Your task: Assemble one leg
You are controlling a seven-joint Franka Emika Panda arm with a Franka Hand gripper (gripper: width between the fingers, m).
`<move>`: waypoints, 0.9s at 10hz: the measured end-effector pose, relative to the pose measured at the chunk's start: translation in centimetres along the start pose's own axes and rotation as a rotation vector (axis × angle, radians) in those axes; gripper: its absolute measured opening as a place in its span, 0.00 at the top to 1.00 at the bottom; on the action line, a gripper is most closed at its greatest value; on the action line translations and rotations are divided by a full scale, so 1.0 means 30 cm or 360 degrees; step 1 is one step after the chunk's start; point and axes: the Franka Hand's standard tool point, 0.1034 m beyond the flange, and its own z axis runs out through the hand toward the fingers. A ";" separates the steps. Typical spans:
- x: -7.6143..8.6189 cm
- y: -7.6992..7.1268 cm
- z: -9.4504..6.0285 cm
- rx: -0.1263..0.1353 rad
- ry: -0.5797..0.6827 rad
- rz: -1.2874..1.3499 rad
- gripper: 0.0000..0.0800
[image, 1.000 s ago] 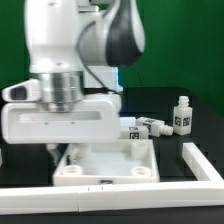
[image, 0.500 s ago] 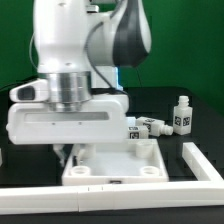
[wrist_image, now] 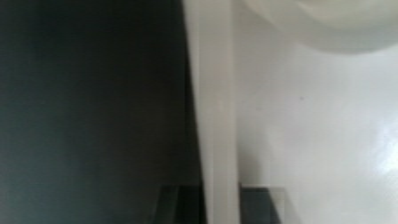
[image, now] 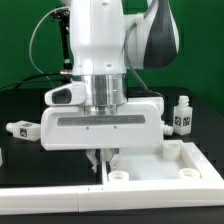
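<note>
The large white square panel [image: 150,163] lies on the black table. My gripper [image: 99,160] is shut on the wall of the panel nearest the exterior view's left. In the wrist view the white wall [wrist_image: 217,110] runs between my two dark fingertips [wrist_image: 185,203], with my gripper [wrist_image: 221,204] closed around it. One leg [image: 181,113] stands upright at the far right, apart from the panel. Another leg [image: 20,130] lies on its side at the left. Both are away from my gripper. Any other legs are hidden behind my hand.
The long white L-shaped bar [image: 50,196] runs along the front of the table, just before the panel. A green wall closes the back. My big white hand body [image: 100,128] blocks the middle of the exterior view.
My arm has moved to the exterior view's right, dragging the panel with it. The lying legs near the middle are now hidden behind my hand, and a leg at the left has come into sight.
</note>
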 end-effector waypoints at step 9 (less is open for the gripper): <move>-0.001 0.003 0.001 -0.0007 -0.0003 -0.0180 0.19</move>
